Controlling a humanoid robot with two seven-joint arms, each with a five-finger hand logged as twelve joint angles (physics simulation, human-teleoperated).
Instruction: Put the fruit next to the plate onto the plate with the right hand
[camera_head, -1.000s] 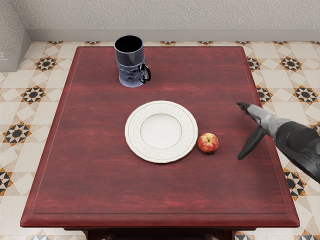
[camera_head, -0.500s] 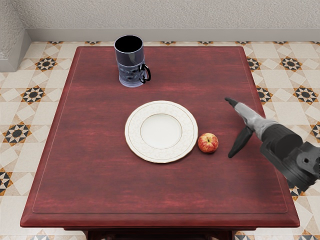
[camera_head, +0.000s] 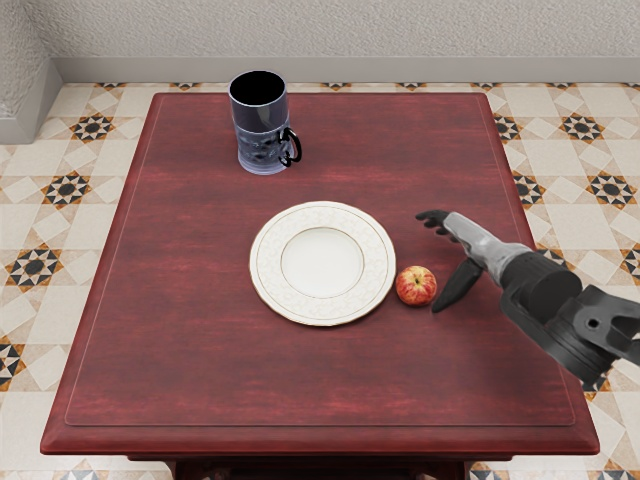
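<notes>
We begin at the left, where the dark red counter (camera_head: 180, 300) stands on a patterned tile floor (camera_head: 40, 220). Toward the counter's far left part we find a dark glass mug (camera_head: 262, 122), upright, with its handle turned to the right (its mouth looks black from our slant). It sits well apart from everything else.

Moving right, we reach the white plate (camera_head: 322, 262) near the middle of the counter. It lies flat, with a faintly patterned rim around a plain pale centre.

Just beside the plate's right rim rests the apple (camera_head: 416, 286), red with a yellowish patch. It sits on the counter, not on the plate. We cannot tell whether its skin touches the rim.

Further right comes the right hand (camera_head: 470, 250), its arm entering from the picture's right edge. We see the hand open and holding nothing. The fingers (camera_head: 436, 218) reach out to the left above the apple, slightly curled at their tips. The thumb (camera_head: 452, 288) slants down and left, its tip near the apple's lower right side. A narrow strip of counter shows between apple and thumb, so we read them as apart.
</notes>
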